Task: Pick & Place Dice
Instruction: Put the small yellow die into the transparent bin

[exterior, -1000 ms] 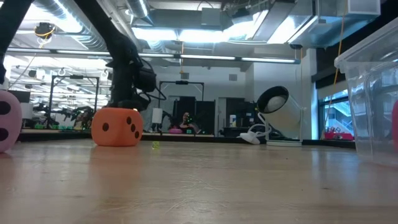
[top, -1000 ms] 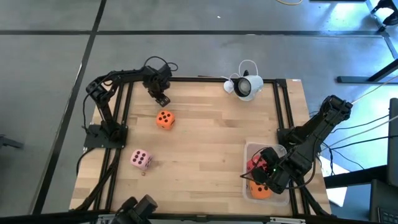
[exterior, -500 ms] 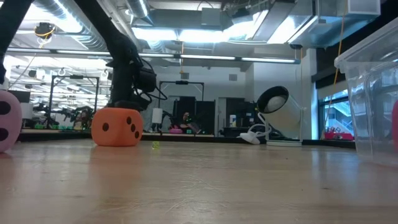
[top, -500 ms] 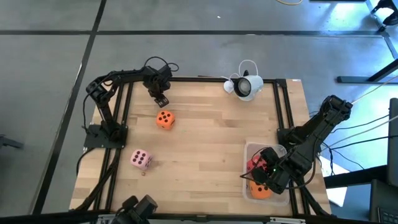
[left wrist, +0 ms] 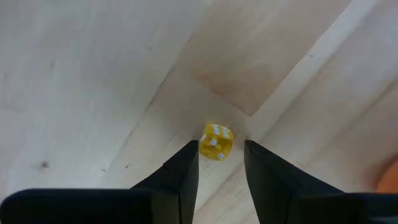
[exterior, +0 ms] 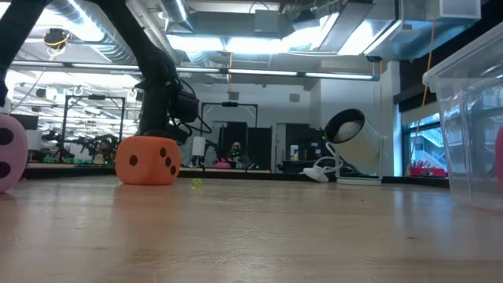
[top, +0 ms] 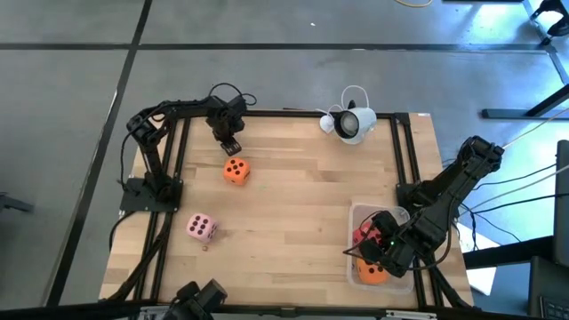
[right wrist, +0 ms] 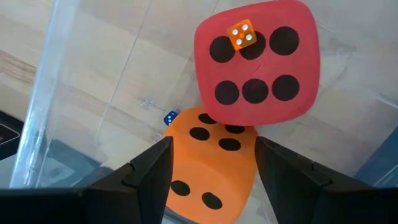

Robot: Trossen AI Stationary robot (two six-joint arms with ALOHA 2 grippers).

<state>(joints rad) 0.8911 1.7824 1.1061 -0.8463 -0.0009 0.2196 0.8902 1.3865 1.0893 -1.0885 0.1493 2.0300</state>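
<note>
While the left gripper (left wrist: 221, 165) narrows its fingers around a tiny yellow die (left wrist: 216, 141) near the table's (top: 302, 178) far left edge, they are not yet clamped, so that pick looks only begun. The right gripper (right wrist: 211, 162) hangs open over the clear bin (top: 358, 213) at the near right corner, above a red die (right wrist: 256, 62) and an orange die (right wrist: 211, 165). 2 dice wait on the left, orange (top: 235, 170) and pink (top: 201, 228); the yellow one is too small to find from above.

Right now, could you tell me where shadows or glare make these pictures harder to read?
Low view: bright ceiling lights glare above the orange die. Left wrist view: the left hand casts soft shadows around the small yellow die. Right wrist view: the clear bin wall blurs what lies behind it.
</note>
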